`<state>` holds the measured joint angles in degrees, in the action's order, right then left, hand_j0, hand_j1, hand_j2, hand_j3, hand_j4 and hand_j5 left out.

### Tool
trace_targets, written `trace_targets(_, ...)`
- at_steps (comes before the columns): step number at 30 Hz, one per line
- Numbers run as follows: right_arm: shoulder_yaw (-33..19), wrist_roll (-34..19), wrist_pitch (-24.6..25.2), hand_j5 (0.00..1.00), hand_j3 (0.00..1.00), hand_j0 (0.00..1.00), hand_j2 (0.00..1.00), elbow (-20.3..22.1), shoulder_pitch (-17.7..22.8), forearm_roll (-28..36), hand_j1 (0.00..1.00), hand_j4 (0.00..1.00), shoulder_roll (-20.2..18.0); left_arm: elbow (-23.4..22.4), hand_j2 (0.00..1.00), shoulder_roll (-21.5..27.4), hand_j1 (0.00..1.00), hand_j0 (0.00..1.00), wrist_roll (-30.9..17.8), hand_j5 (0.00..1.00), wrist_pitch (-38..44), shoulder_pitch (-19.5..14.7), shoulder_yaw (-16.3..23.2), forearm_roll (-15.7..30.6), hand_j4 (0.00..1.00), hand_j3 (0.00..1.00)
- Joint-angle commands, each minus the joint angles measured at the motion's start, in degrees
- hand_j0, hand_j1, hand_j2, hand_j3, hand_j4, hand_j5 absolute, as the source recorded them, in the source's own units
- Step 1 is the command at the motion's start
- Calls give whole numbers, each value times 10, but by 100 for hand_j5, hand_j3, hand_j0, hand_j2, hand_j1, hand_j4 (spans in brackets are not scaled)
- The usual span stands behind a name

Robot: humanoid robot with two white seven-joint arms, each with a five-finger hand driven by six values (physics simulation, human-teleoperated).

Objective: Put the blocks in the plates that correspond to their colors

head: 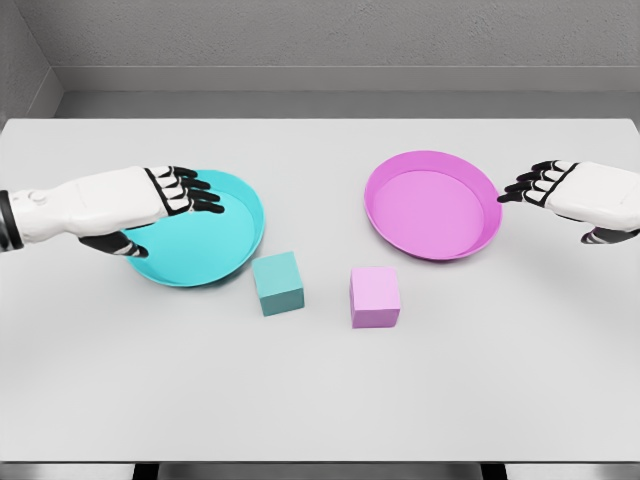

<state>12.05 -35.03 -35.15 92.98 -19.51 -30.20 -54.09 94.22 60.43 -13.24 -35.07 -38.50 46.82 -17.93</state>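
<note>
Centrally, on the pale grey worktop [320, 400], two cubes sit side by side but apart: a teal block [278, 283] to the left and a pink block [375, 297] to the right. Both rest flat on the surface, outside any plate. Behind the teal block, just beside its upper left corner, lies the teal plate [235, 245]; behind and slightly right of the pink block lies the pink plate [433, 205], a small gap separating block from rim. Neither plate contains a block.

From the left edge, the white left arm extends over the teal plate, its left hand [165, 205] covering the plate's left portion. Dark fingers [195, 190] are extended and loosely spread, thumb below, holding nothing. Whether the hand touches the plate cannot be told.

From the right edge, the right hand [565, 195] sits just beside the pink plate's right rim, fingertips pointing toward it, fingers relaxed and slightly bent, also holding nothing. Both hands are well apart from the blocks.
</note>
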Motion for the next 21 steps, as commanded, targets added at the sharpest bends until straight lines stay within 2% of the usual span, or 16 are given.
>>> trace_targets(1, 0, 0, 2, 100, 100, 100, 100, 0, 0, 1, 100, 100, 0, -1, 100, 0, 100, 100, 1, 100, 1, 0, -1, 4, 100, 100)
trace_targets(3, -1, 0, 2, 100, 100, 100, 100, 0, 0, 1, 100, 100, 0, 0, 100, -1, 100, 100, 0, 100, 1, 0, 0, 4, 100, 100)
trace_targets(5, -2, 0, 2, 100, 100, 100, 100, 0, -4, 1, 100, 100, 0, -3, 100, -40, 100, 100, -14, 100, 1, -3, 4, -5, 100, 100)
trace_targets(6, -1, 0, 2, 100, 100, 100, 100, 0, -4, 1, 100, 100, 0, -3, 100, -78, 100, 100, -57, 100, 1, -3, 5, -18, 100, 100)
trace_targets(7, -2, 0, 2, 100, 100, 100, 100, -1, -4, 1, 100, 100, 0, -3, 100, -101, 100, 100, -77, 100, 1, -3, 6, -31, 100, 100)
trace_targets(12, -3, 0, 2, 100, 100, 100, 100, -2, -2, 1, 100, 100, 0, -4, 100, -151, 100, 100, -79, 100, 1, -5, 16, -87, 100, 100)
trace_targets(17, -4, 0, 2, 100, 100, 100, 100, -1, 2, 1, 100, 100, -1, -4, 100, -182, 100, 100, -80, 100, 1, -11, 21, -91, 100, 100)
trace_targets(21, -4, 0, 2, 100, 100, 100, 100, -1, 0, 1, 100, 100, 0, -4, 100, -188, 100, 100, -86, 100, 1, -18, 35, -102, 100, 100)
